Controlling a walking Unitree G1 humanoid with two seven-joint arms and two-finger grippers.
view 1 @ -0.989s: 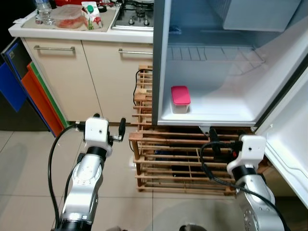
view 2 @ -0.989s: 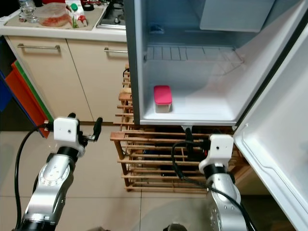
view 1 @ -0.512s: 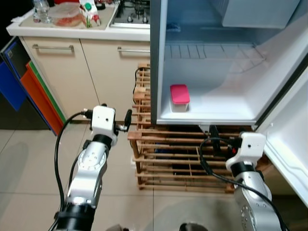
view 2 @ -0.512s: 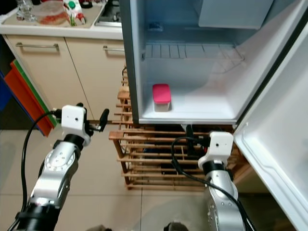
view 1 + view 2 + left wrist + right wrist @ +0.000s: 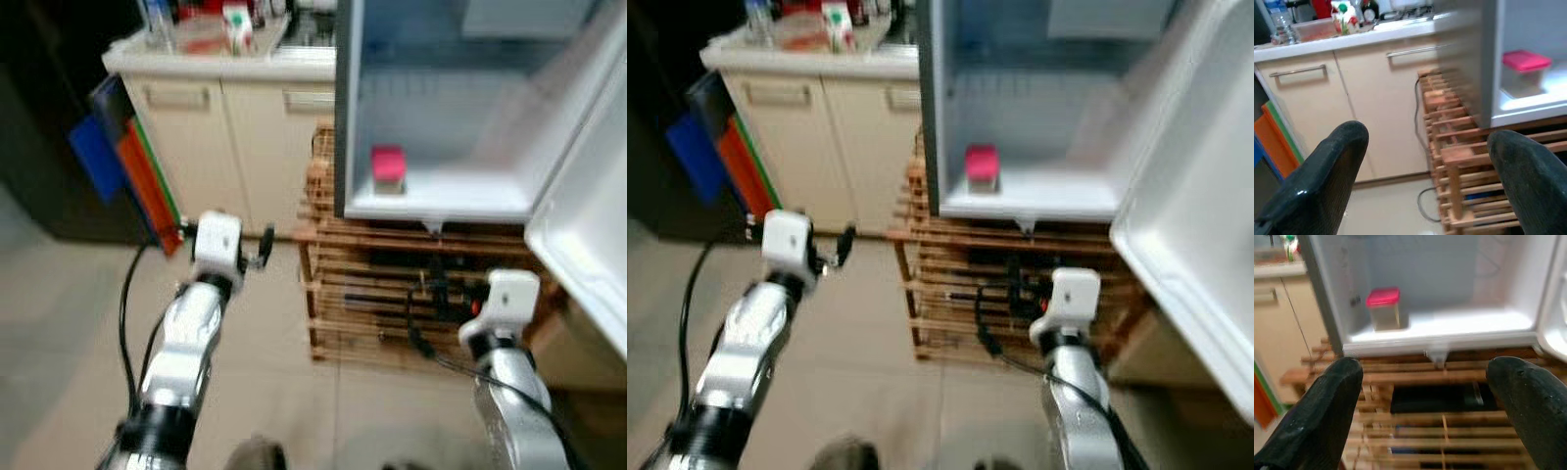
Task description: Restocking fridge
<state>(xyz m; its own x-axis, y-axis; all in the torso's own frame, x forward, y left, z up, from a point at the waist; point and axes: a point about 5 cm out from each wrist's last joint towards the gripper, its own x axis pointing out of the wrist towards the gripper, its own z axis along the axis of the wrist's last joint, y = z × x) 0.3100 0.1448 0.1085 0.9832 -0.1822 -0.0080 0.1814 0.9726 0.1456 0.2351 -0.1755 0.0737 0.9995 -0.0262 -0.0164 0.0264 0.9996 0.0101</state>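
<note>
The fridge (image 5: pixel 470 108) stands open at upper right of the head view, its door (image 5: pixel 588 235) swung wide at the right edge so the shelf can be reached. One box (image 5: pixel 388 167) with a pink lid sits alone on the fridge floor, near its left wall. The goods to be stocked wait on the surface (image 5: pixel 225 59) at upper left: a carton (image 5: pixel 235 26), a bottle (image 5: pixel 157 12) and a tub (image 5: pixel 196 34), all blurred. Below the fridge is a wooden rack (image 5: pixel 392 294).

Both arms are held forward at waist height and carry nothing, likely kept ready while walking. The left pincer (image 5: pixel 1425 166) has its fingers (image 5: pixel 1322 171) wide apart, pointing at the cupboards. The right pincer (image 5: pixel 1425 401) is likewise spread, aimed at the rack and the box.

Against half a second ago, the whole view has slid rightward and blurred, and more dark floor shows at left. The camera turned toward the surface; the things themselves kept their places.
</note>
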